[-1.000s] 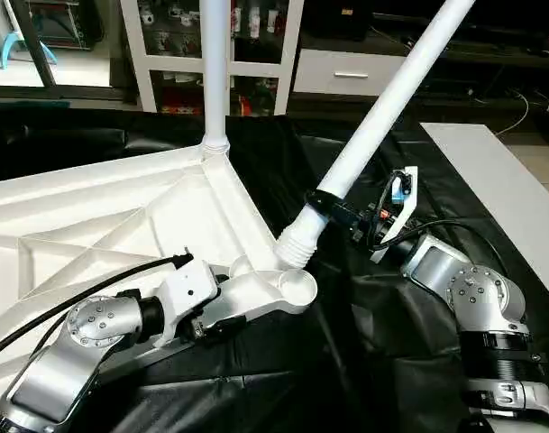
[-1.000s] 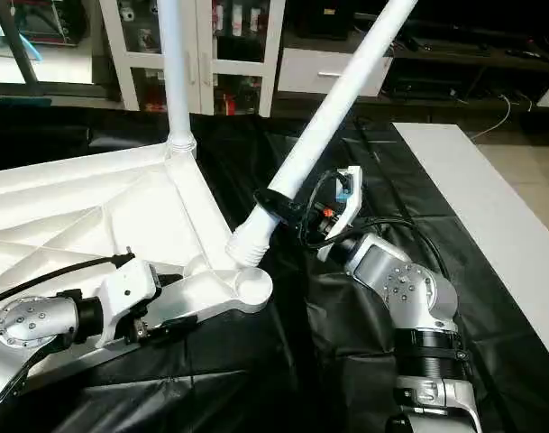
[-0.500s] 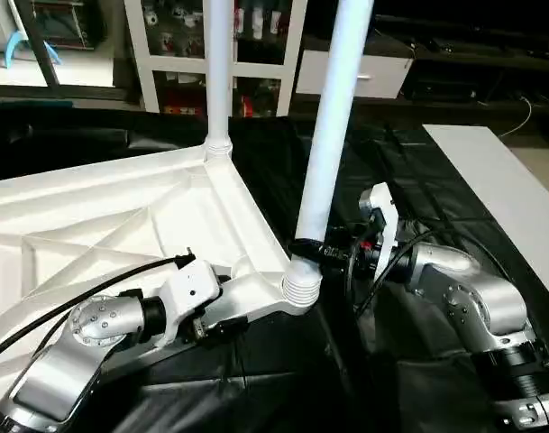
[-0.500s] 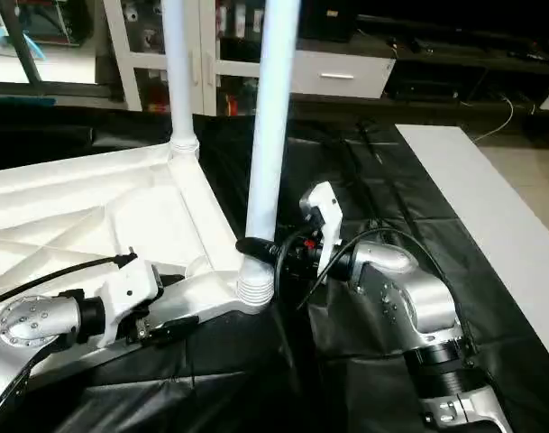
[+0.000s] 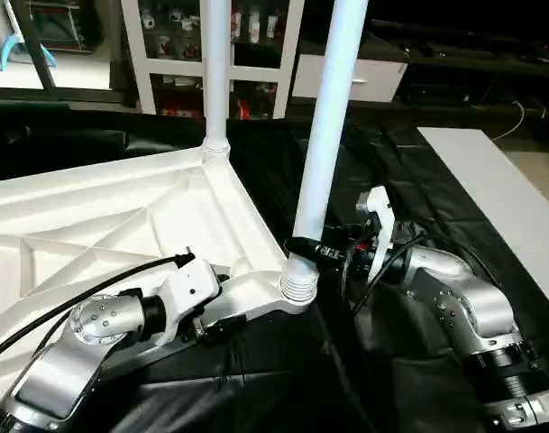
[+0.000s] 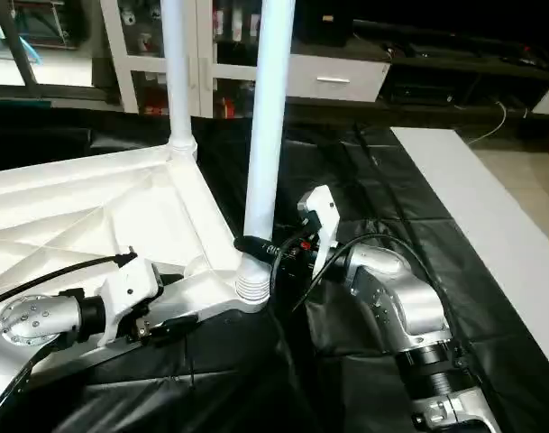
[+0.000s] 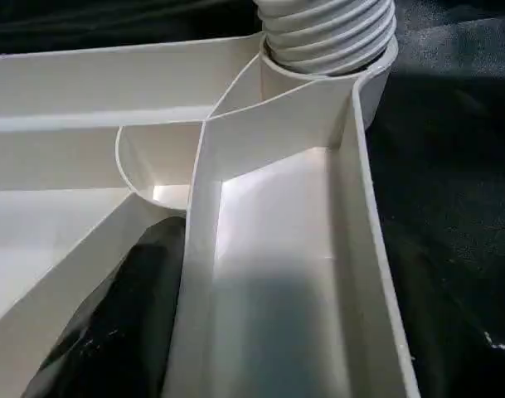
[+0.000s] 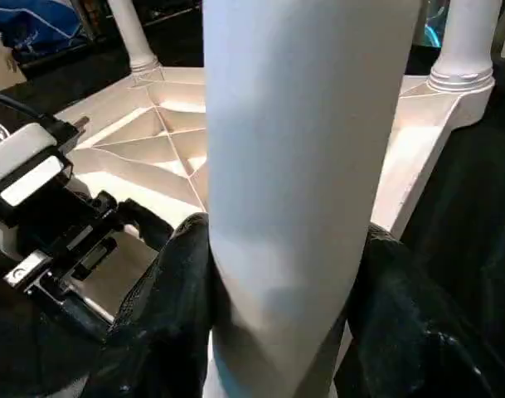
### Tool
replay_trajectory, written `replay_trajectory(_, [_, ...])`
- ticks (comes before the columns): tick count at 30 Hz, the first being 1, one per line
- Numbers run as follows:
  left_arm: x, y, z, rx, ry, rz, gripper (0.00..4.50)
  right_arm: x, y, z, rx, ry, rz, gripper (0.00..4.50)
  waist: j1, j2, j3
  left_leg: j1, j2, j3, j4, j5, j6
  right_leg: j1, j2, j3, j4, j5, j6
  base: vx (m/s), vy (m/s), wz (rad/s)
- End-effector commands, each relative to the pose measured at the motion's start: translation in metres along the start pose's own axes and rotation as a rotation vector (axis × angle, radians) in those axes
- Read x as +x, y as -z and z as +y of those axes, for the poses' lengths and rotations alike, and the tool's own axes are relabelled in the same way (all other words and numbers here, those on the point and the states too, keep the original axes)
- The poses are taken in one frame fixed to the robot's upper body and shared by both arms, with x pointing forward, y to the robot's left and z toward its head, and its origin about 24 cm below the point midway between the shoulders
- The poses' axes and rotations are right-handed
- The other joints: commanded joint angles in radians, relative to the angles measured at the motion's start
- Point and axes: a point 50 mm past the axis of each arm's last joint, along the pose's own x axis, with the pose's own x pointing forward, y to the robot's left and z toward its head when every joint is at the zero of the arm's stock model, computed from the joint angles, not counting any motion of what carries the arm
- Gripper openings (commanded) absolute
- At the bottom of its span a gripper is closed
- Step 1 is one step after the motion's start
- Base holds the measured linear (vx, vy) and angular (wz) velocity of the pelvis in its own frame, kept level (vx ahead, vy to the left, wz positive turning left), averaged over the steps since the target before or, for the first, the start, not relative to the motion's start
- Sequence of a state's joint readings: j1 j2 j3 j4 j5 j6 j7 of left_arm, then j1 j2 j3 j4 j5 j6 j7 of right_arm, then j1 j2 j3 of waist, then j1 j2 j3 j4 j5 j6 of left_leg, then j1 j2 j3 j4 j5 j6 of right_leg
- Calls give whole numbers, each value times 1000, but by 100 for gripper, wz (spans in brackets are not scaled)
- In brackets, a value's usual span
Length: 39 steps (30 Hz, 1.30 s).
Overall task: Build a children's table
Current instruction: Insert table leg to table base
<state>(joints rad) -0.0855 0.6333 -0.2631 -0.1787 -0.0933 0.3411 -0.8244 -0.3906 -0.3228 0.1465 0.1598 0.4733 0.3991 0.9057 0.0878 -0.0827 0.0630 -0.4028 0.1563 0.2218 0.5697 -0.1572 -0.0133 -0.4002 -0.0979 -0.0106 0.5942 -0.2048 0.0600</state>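
Right gripper [image 5: 303, 246] clamps the near leg [image 5: 324, 135] upright in tabletop [image 5: 103, 216] corner socket [image 5: 297, 290]; left gripper [image 5: 211, 325] pinches tabletop rim.

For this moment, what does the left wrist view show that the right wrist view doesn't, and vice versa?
Left wrist view: the leg with its ribbed end seated in the corner socket, several ribs exposed above the rim. Right wrist view: the right claw clamped round that leg's smooth shaft, plus two other fitted legs. Both: the same leg and the white table top.
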Motion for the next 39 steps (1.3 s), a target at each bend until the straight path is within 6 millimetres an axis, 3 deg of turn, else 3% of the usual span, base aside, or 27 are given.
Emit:
replay_trajectory(1, [9, 21, -17, -39, 67, 102, 315, -18, 15, -14, 10, 125, 56, 182, -16, 18, -27, 55, 77, -59, -97, -603, -132, -31, -45, 33, -96, -495, -93, 0, 0, 0])
replay_trajectory(5, [9, 22, -17, -39, 66, 102, 315, -25, 22, -18, 101, 161, 4, 182, -16, 17, -26, 55, 77, -60, -96, -612, -129, -33, -45, 35, -98, -498, -96, 0, 0, 0])
replay_trajectory(7, [10, 21, -17, -40, 67, 101, 315, -32, 28, -22, 229, 198, -54, 182, -15, 17, -29, 56, 77, -60, -95, -604, -125, -32, -44, 36, -97, -476, -105, 0, 0, 0])
replay_trajectory(12, [9, 21, -17, -38, 71, 103, 315, -41, 37, -28, 332, 254, -37, 182, -13, 20, -29, 55, 76, -55, -95, -570, -123, -29, -42, 35, -92, -432, -115, 0, 0, 0])
replay_trajectory(19, [10, 21, -17, -35, 72, 105, 315, -46, 41, -30, 201, 253, 97, 182, -13, 19, -27, 54, 77, -58, -97, -587, -130, -29, -44, 34, -97, -478, -97, 0, 0, 0])
replay_trajectory(20, [10, 21, -17, -34, 70, 103, 315, -47, 44, -25, 95, 215, 159, 182, -13, 16, -27, 55, 78, -58, -95, -595, -129, -30, -45, 34, -98, -490, -93, 0, 0, 0])
replay_trajectory(25, [10, 21, -18, -36, 66, 103, 315, -49, 42, -20, 14, 221, 99, 182, -12, 11, -26, 54, 78, -61, -95, -609, -117, -31, -47, 36, -103, -521, -84, 0, 0, 0])
replay_trajectory(34, [8, 21, -17, -36, 63, 107, 315, -59, 63, -9, 76, 257, 28, 182, -11, 13, -23, 52, 79, -64, -98, -633, -112, -33, -45, 37, -106, -533, -81, 0, 0, 0])
replay_trajectory(35, [8, 21, -16, -36, 64, 107, 315, -62, 66, -9, 66, 265, 40, 182, -10, 19, -21, 53, 78, -65, -99, -641, -113, -35, -45, 37, -108, -540, -79, 0, 0, 0])
replay_trajectory(39, [8, 21, -16, -35, 65, 107, 315, -63, 69, -8, 39, 265, 60, 182, -12, 16, -20, 55, 79, -66, -99, -655, -113, -36, -45, 37, -110, -555, -76, 0, 0, 0])
